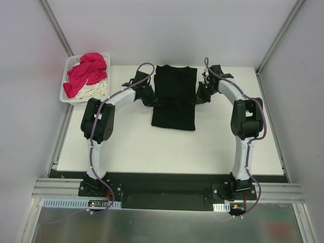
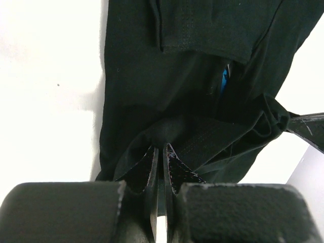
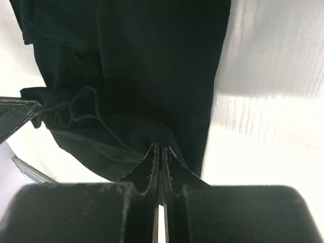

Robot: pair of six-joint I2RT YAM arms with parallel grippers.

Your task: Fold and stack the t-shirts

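Both side edges are being pinched.
Left tool (image 1: 151, 98) and right tool (image 1: 198, 98) are clamping the black t-shirt (image 1: 174, 101); broad counter (image 1: 162, 149) is lying nearer.

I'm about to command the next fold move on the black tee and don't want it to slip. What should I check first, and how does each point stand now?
1. Grip of the left tool on the black t-shirt: ok, shut on its edge.
2. Grip of the right tool on the opposite edge: ok, shut.
3. Both grips level with each other along the shirt: ok.
4. Cloth smooth around the grips: not ok, bunched by both tools.
5. Number of layers each tool pinches: cannot tell.
6. The pink t-shirt and cream t-shirt are in the basket, away from the fold: ok.
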